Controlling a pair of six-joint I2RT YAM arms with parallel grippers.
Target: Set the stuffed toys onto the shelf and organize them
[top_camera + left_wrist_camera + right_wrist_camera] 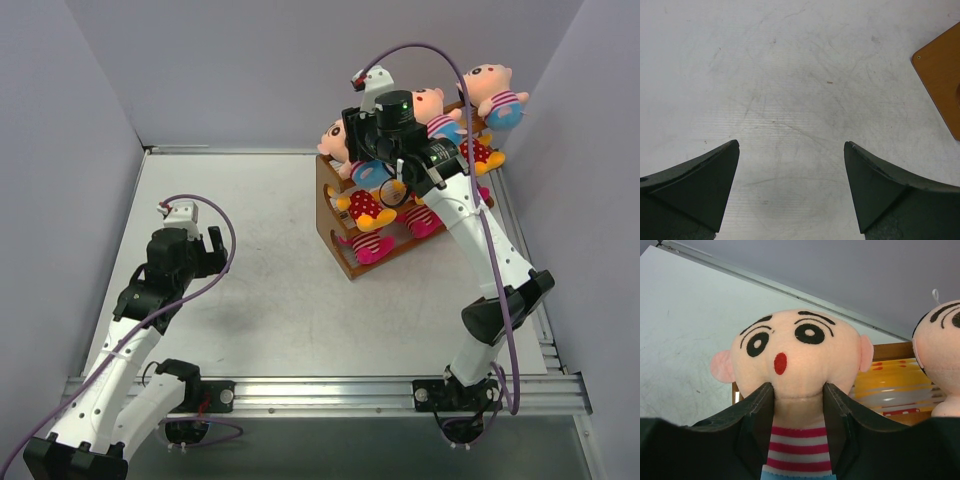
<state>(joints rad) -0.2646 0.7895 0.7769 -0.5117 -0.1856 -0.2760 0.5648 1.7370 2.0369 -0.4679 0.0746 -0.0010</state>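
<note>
The orange-brown shelf [329, 196] stands at the back right, with stuffed toys on its tiers. Peach-faced boys [492, 85] [430, 103] line the top, yellow-limbed dolls [368, 208] the middle and magenta-limbed dolls [370, 247] the bottom. My right gripper [798, 386] reaches over the shelf's left end. Its jaws press both sides of the neck of a boy doll [795, 347] in a striped shirt, which stands upright on the top tier [336, 140]. Another boy's head [940, 340] is beside it. My left gripper [791, 145] hangs open over bare table, far from the shelf.
Grey walls close in the table on three sides. The shelf's side panel [942, 75] shows at the right edge of the left wrist view. A metal rail [330, 385] runs along the near edge by the arm bases.
</note>
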